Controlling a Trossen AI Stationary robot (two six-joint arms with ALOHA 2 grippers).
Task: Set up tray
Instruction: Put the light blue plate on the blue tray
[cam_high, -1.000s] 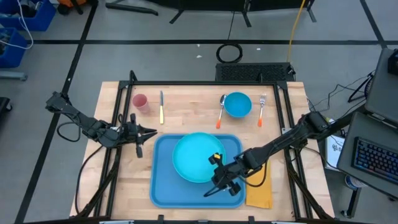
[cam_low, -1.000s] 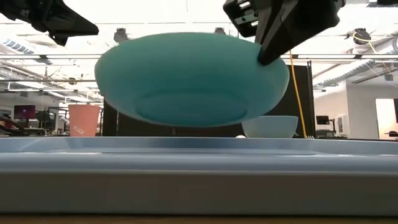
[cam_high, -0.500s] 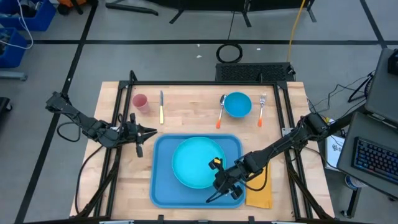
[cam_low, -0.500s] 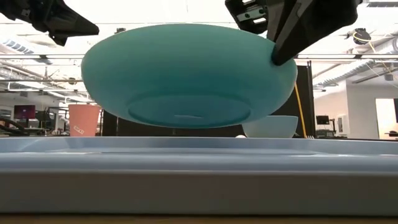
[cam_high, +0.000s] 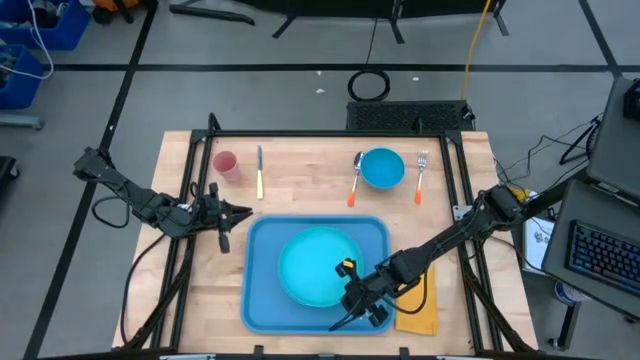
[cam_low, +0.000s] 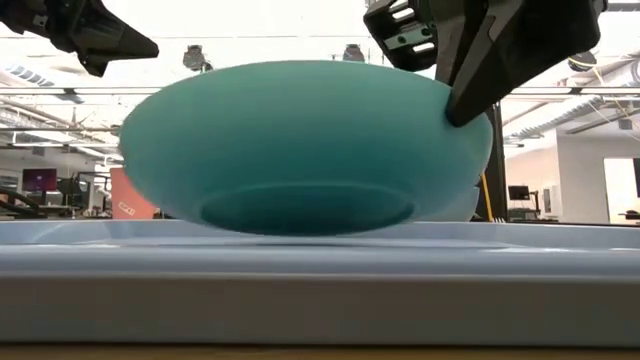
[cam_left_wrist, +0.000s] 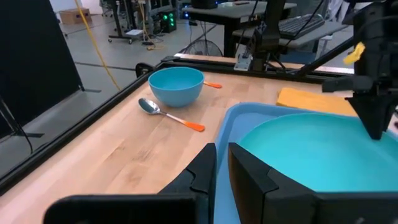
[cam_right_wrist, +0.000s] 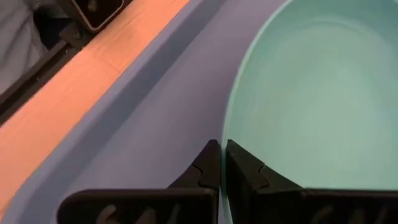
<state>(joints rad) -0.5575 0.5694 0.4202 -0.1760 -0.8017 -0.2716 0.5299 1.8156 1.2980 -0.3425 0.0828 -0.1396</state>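
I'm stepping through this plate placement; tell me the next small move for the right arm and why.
Probably lower a little more, then release. The right gripper has its jaws shut on the rim of the turquoise plate, which hangs over the middle of the light-blue tray. In the low view the plate's base looks just shy of the tray floor. The left gripper waits beside the tray.

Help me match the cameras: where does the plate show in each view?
High: plate mid-tray, right gripper at its rim.
Low: plate fills the centre, just above the tray.
Left wrist: plate lower right.
Right wrist: plate fills the right half.
Shared landmark: the right gripper shut on the plate's rim.
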